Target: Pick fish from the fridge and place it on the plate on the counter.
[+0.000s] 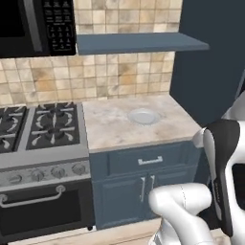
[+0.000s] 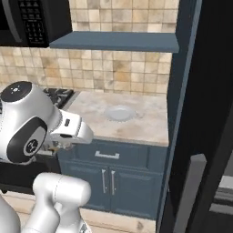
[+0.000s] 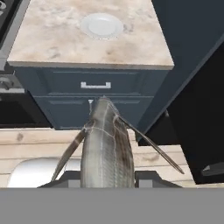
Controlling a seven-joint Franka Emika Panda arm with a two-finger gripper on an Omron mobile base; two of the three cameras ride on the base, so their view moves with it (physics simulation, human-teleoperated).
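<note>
The arm [image 2: 27, 123] is glossy white with rounded, bulbous links and dark charcoal bands at its joints. 1 joint cap carries a small round dark marking, another a grey disc with a tiny emblem. A boxy white wrist segment [image 2: 73, 129] bears a small dark mark. The lower link [image 1: 184, 206] is smooth and cylindrical.

- No text, brand, number or sign can be read anywhere in these views.
- The microwave keypad [image 1: 58, 24] at the upper left of the left base view carries rows of small pale marks, too blurred to read.
- The same keypad at the upper left of the right base view is just as illegible.
</note>
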